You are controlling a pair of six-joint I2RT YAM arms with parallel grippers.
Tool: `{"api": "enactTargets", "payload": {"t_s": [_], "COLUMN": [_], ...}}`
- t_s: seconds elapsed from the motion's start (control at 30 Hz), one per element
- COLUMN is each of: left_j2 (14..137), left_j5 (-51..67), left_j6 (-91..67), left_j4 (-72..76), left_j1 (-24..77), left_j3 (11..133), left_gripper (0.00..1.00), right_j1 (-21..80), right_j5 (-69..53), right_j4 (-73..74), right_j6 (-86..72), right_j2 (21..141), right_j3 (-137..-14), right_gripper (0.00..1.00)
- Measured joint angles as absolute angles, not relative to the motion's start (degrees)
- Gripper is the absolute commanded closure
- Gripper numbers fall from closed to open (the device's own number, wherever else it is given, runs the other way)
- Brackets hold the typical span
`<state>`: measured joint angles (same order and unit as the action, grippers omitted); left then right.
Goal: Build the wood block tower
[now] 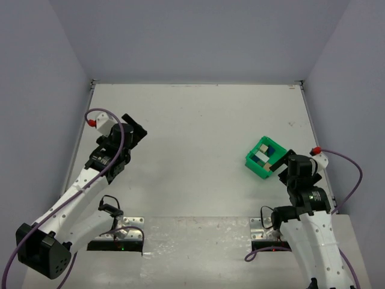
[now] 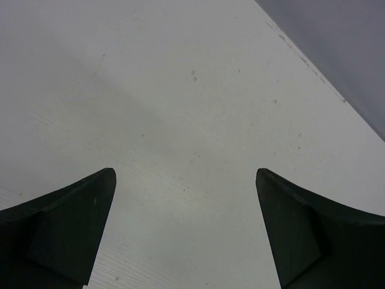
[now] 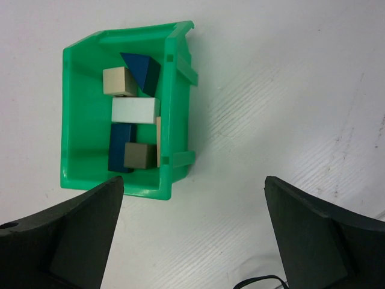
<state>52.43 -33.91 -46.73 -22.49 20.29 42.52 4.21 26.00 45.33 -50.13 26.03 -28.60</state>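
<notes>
No tower stood anywhere on the table (image 1: 198, 120); the task looked to be at its very first step, with every piece lying loose inside the green bin (image 3: 178, 102). In the right wrist view the blocks (image 3: 133, 109) lay jumbled on the bin's floor: a blue roof-shaped piece (image 3: 139, 71) at the far end, a tan cube (image 3: 119, 80) touching it, a pale oblong block below those, then a dark blue block (image 3: 119, 144) with a grey-brown cube (image 3: 139, 155) resting against it, and a thin tan piece (image 3: 158, 141) leaning on the bin's inner wall. The right gripper (image 3: 194, 180) hung just short of the bin's near edge, jaws spread wide and holding nothing. The left gripper (image 2: 185, 174) was well away from the bin, over bare table, jaws likewise wide apart and empty. The next move probably called for the right gripper to reach down into the bin and pick out one flat-sided block as a base; the pieces sat so close together that closing on one without nudging its neighbours looked tricky. The overhead view showed the bin's contents only as small coloured patches, part of the bin was covered there by the right arm, and whether further blocks lay under those on top could not be told.
</notes>
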Motion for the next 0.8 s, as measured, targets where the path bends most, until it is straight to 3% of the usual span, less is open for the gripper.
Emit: {"api": "enactTargets", "payload": {"t_s": [0.43,0.7,0.8], "left_j2": [51.42,51.35,51.21], "left_j5": [-35.0,-34.41,-34.0], "left_j6": [-46.87,-46.76,-46.71], "left_j4": [-22.48,-22.39,-22.16], "left_j1": [20.29,20.29,20.29], "left_j3": [41.98,41.85,41.73], "left_gripper": [0.0,0.0,0.0], "right_j1": [4.21,4.21,4.21], "right_j5": [22.79,13.91,12.27], "right_j4": [43.97,35.99,33.14], "right_j6": [-46.39,-43.16,-43.36], "right_j2": [23.98,37.67,43.13], "right_j3": [-27.43,-26.87,-26.79], "right_gripper": [0.01,0.01,0.08]}}
